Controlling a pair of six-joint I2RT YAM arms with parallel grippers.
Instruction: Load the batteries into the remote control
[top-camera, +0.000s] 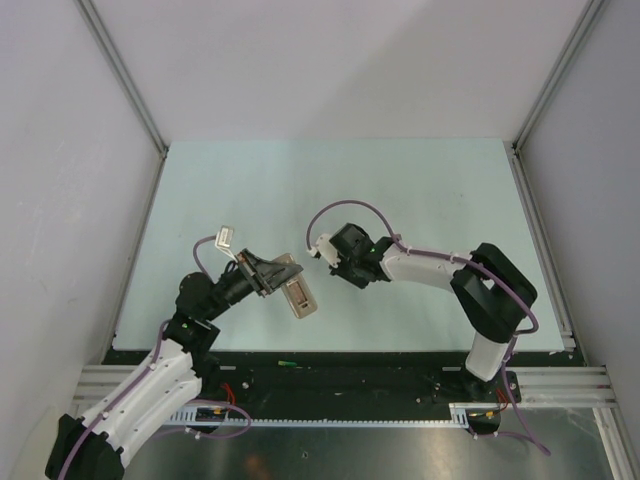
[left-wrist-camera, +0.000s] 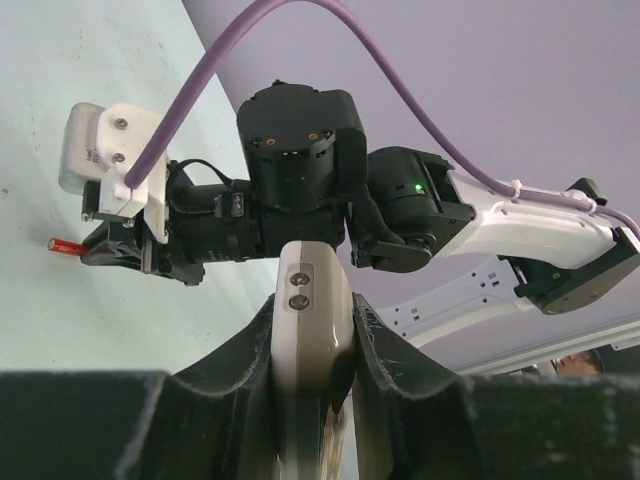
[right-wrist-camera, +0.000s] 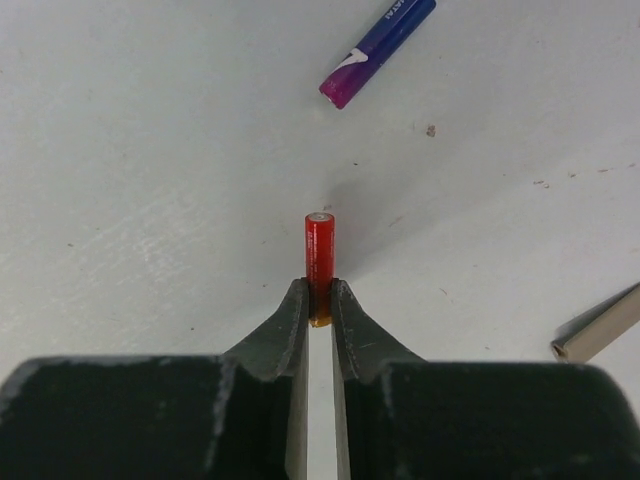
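Note:
My left gripper (top-camera: 268, 272) is shut on the remote control (top-camera: 300, 292), a slim white handset held on edge above the table. In the left wrist view the remote control (left-wrist-camera: 312, 300) is clamped between both dark fingers (left-wrist-camera: 245, 370), with two small screws on its end. My right gripper (right-wrist-camera: 319, 300) is shut on the lower end of a red battery (right-wrist-camera: 319, 245), which sticks out past the fingertips over the table. The same red battery (left-wrist-camera: 64, 245) pokes from the right gripper (left-wrist-camera: 100, 250) in the left wrist view. A dark blue battery (right-wrist-camera: 375, 50) lies on the table beyond it.
The pale green table (top-camera: 400, 190) is walled by grey panels at the left, back and right. A pale cylinder end (right-wrist-camera: 600, 332) pokes in at the right edge of the right wrist view. A small green thing (top-camera: 288, 363) lies on the black base strip.

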